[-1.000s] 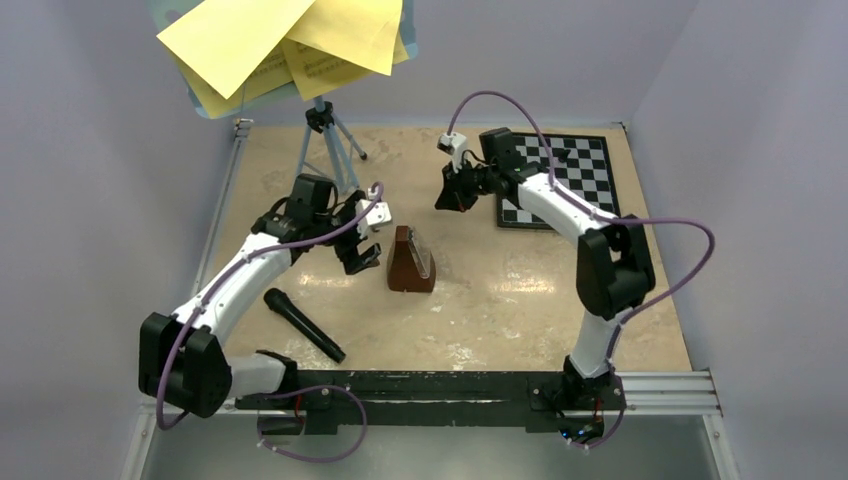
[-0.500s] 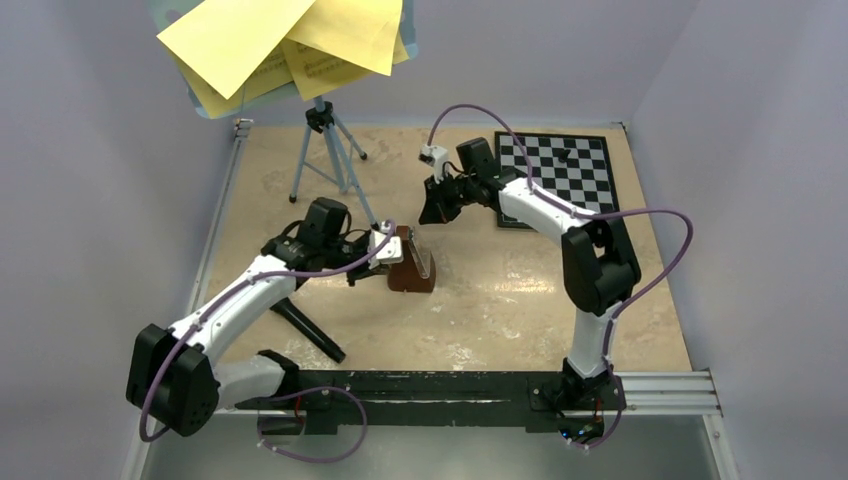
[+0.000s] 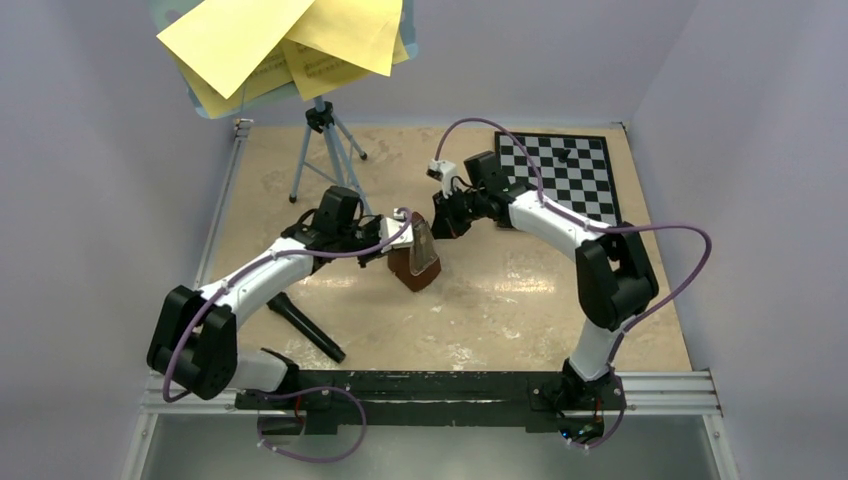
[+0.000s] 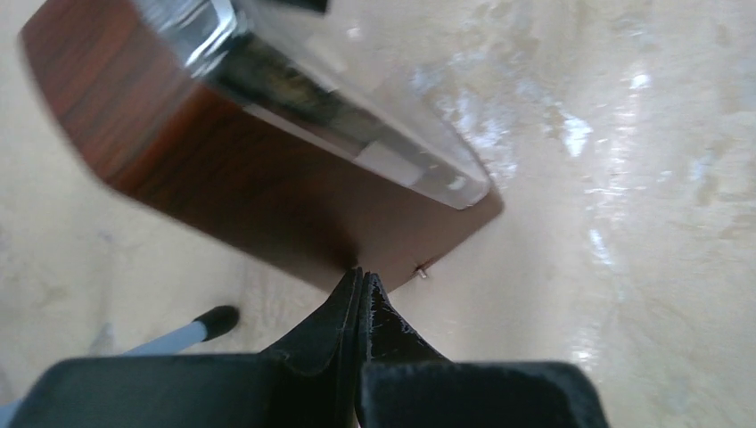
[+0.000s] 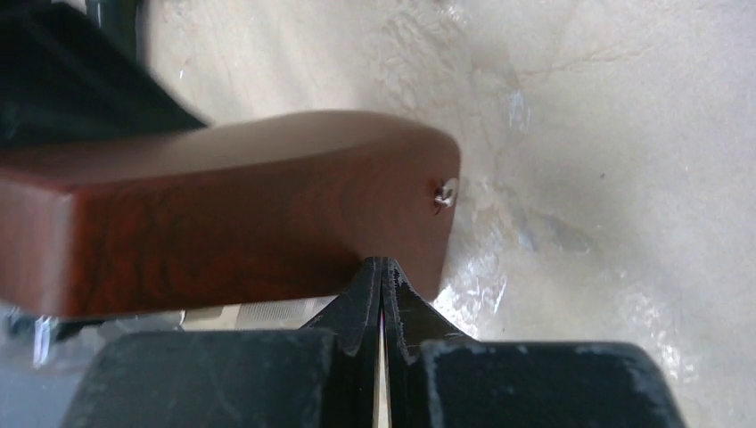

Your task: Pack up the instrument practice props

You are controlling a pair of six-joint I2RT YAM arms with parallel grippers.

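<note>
A beige marbled table (image 3: 500,300) sits between lilac walls. Your left gripper (image 4: 361,283) has its fingers pressed together, with the tips against the brown side of the metronome (image 3: 414,262). Your right gripper (image 5: 382,272) is also closed on nothing and noses the opposite wooden face. The metronome stands directly between them, its narrow top seemingly leaning toward the right gripper. A black microphone (image 3: 303,324) lies in front of the left gripper. The music stand (image 3: 325,150) with yellow sheets (image 3: 270,40) rises beyond that gripper, and the chessboard (image 3: 565,170) lies behind the right one.
</note>
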